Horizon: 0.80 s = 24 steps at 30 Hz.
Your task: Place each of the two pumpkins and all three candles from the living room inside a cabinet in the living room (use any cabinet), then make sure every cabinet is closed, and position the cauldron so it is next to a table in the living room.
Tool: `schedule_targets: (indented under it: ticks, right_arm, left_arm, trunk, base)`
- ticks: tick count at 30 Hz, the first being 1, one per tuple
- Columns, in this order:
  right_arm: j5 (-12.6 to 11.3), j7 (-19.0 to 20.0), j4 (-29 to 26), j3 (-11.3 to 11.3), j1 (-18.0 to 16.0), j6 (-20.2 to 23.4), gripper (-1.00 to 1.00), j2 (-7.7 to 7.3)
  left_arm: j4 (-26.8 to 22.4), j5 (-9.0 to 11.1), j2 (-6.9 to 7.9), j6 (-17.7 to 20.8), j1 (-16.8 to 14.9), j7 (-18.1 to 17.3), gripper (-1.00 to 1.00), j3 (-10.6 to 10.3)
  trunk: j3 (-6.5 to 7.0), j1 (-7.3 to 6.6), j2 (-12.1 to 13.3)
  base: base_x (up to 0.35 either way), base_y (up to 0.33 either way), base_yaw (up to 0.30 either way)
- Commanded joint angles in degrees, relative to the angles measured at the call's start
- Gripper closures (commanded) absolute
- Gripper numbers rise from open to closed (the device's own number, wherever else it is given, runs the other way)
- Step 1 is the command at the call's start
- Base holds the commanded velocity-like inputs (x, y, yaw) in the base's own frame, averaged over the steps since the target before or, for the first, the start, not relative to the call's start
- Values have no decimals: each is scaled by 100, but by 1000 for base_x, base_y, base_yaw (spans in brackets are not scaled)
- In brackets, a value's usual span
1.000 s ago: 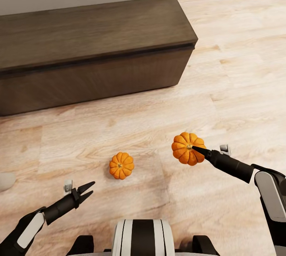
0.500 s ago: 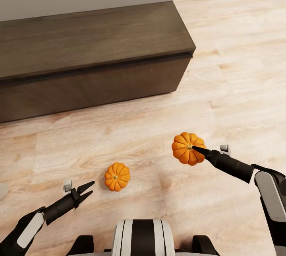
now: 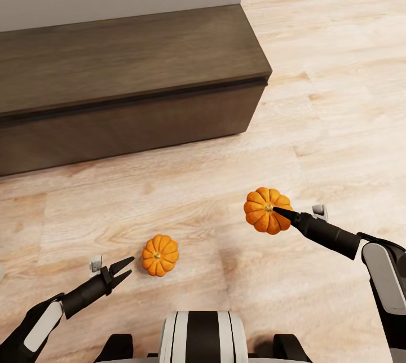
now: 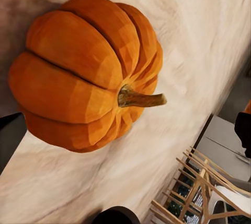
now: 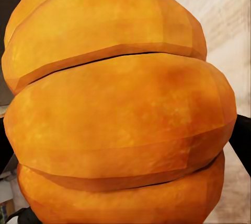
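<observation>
Camera shifted; right gripper (image 3: 277, 212) jaws stay pinching rigid, ribbed pumpkin (image 3: 266, 209); left gripper (image 3: 125, 270) jaws spread near floor pumpkin (image 3: 160, 255).

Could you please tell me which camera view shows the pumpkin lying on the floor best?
The left wrist view: the small orange ribbed pumpkin fills it, stem sideways. The head view shows it small, near the left pincer.
</observation>
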Motion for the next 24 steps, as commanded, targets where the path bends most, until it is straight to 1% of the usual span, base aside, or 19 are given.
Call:
schedule_targets:
  ticks: [1,12,17,22,24]
  right_arm:
    - [22,49,-1,-6,-4,27,100,1]
    - [22,49,-3,-4,-4,27,100,1]
    - [22,49,-1,-7,-4,27,100,1]
    - [22,82,-1,-11,-4,27,100,1]
    - [22,130,-1,-10,-4,27,100,1]
  left_arm:
    - [-1,28,1,40,0,-3,-100,4]
    - [0,29,1,40,0,-3,-100,7]
    - [48,25,1,28,0,77,-100,18]
    - [283,-10,-3,13,0,161,-100,165]
    - [318,-17,-9,8,0,354,-100,207]
  trunk:
    - [-3,-1,-1]
    - [-3,-1,-1]
    - [-3,-1,-1]
    - [-3,-1,-1]
    - [-3,-1,-1]
  base:
    - [0,-67,0]
    - [0,-12,0]
    - [0,0,0]
    - [0,0,0]
    - [0,0,0]
